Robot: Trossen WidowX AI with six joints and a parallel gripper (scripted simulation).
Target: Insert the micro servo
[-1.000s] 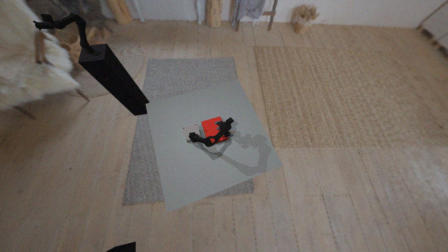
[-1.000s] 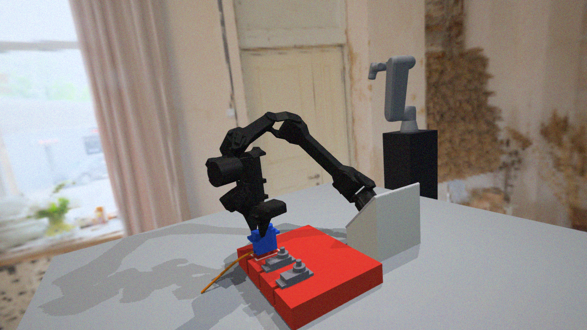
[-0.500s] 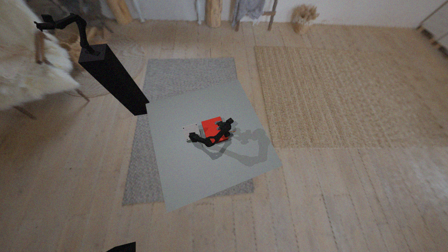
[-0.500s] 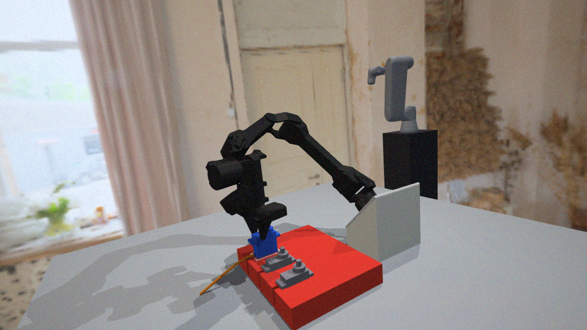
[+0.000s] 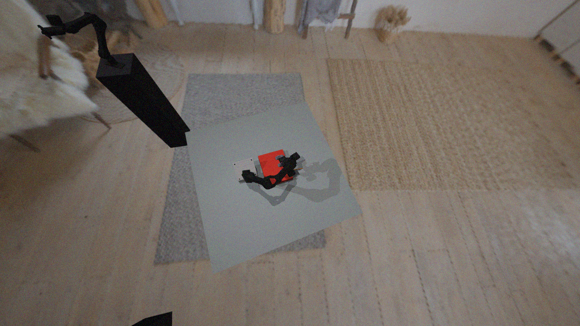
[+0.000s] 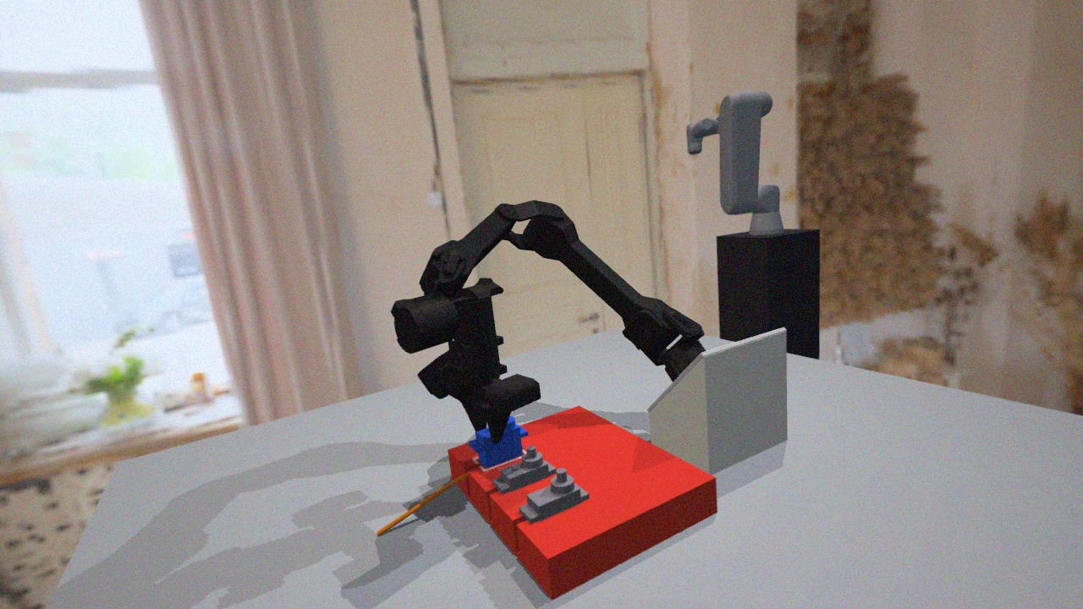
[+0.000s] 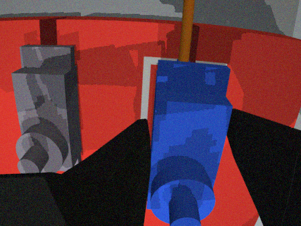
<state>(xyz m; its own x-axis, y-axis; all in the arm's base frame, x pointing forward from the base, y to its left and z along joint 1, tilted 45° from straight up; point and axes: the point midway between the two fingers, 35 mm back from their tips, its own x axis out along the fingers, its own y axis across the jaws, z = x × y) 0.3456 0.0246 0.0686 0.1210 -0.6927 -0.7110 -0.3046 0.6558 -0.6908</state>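
Note:
The blue micro servo point(image 6: 496, 448) point(image 7: 189, 130) stands upright with its output shaft point(image 7: 184, 213) pointing up at the near-left corner of the red deck point(image 6: 620, 462) point(image 5: 268, 159) point(image 7: 105, 105). My gripper point(image 6: 496, 433) point(image 7: 187, 124) point(image 5: 290, 163) is shut on the servo's body from above. The servo sits over the white-outlined pocket point(image 7: 144, 88), and its body still stands higher than the seated grey servos. I cannot tell whether its ears touch the deck. Its orange cable point(image 6: 416, 511) point(image 7: 188, 9) runs off the deck edge onto the table.
Two grey servos point(image 6: 522, 471) point(image 6: 555, 496) sit in the neighbouring pockets; one shows in the wrist view point(image 7: 46, 105). A grey wedge panel point(image 6: 727, 401) stands behind the deck at my arm's base. A black pedestal point(image 6: 768, 288) point(image 5: 142, 101) with another arm stands beyond the table.

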